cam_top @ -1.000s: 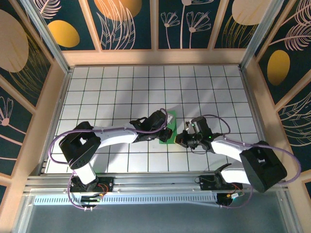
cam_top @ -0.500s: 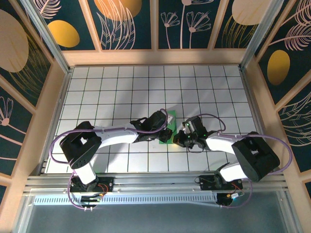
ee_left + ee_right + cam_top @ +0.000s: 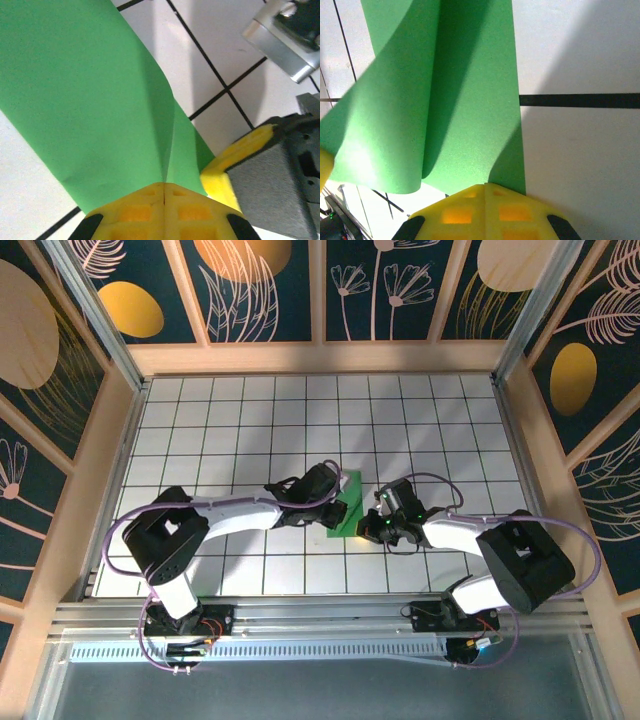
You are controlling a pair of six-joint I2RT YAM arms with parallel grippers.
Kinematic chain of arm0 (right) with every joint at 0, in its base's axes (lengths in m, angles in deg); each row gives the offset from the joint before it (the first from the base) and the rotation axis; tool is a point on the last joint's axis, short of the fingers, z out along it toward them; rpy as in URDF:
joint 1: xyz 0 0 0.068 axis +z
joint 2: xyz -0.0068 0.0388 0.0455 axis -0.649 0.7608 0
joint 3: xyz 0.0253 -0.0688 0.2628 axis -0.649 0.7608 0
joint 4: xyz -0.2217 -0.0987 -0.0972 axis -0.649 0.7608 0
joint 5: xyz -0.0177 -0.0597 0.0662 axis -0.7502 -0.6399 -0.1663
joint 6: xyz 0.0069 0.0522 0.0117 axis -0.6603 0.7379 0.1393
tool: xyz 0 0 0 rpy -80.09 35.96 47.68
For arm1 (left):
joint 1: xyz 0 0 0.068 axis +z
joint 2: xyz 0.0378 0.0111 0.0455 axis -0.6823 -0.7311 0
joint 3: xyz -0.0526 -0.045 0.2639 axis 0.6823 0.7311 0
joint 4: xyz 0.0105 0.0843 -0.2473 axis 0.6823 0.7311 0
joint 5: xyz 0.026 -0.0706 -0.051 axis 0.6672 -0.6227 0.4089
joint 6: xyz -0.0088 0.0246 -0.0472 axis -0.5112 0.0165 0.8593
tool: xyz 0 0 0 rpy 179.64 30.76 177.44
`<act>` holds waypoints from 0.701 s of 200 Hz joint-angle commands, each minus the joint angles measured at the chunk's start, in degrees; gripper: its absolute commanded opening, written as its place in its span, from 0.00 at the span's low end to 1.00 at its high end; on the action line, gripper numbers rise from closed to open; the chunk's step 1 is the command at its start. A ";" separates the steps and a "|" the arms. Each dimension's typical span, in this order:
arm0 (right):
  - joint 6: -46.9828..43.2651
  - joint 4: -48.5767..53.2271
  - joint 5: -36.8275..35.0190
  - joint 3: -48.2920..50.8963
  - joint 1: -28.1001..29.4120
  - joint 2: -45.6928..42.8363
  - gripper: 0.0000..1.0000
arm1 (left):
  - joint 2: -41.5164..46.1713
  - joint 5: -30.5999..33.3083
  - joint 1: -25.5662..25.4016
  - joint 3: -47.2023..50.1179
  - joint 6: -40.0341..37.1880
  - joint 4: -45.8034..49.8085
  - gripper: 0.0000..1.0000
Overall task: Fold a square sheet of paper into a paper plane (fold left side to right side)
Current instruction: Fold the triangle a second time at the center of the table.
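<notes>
left gripper [image 3: 164, 186] pinched shut on square sheet of paper [image 3: 90, 100] | right gripper [image 3: 485, 187] closed, seemingly gripping its edge

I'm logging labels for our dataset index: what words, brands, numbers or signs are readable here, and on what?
None can be read. The green paper is plain, the wall panels bear only flower and leaf drawings, and the tiled table has bare grid lines.

One square sheet of paper [image 3: 349, 506], seemingly a single piece, two grippers, left gripper [image 3: 164, 187], right gripper [image 3: 485, 186]
</notes>
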 commanded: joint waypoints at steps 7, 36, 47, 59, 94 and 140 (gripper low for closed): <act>-1.49 5.76 -3.88 0.42 0.43 1.64 0.00 | -2.37 1.46 0.85 -2.46 -2.86 2.93 0.00; -1.44 5.65 -3.77 0.61 0.39 1.56 0.00 | -3.20 2.15 1.60 -2.90 -3.62 3.00 0.00; -1.31 5.65 -3.84 0.77 0.38 1.48 0.00 | -3.49 2.51 1.84 -3.06 -3.84 3.03 0.00; -1.27 5.58 -3.79 0.82 0.38 1.49 0.00 | -3.67 2.70 2.04 -3.17 -4.10 3.02 0.00; -1.24 5.41 -3.79 0.82 0.39 2.04 0.00 | -4.73 3.67 2.41 -4.24 -5.20 3.36 0.00; -1.13 5.30 -3.70 0.82 0.55 2.31 0.00 | -5.83 4.85 3.11 -5.18 -6.29 3.98 0.00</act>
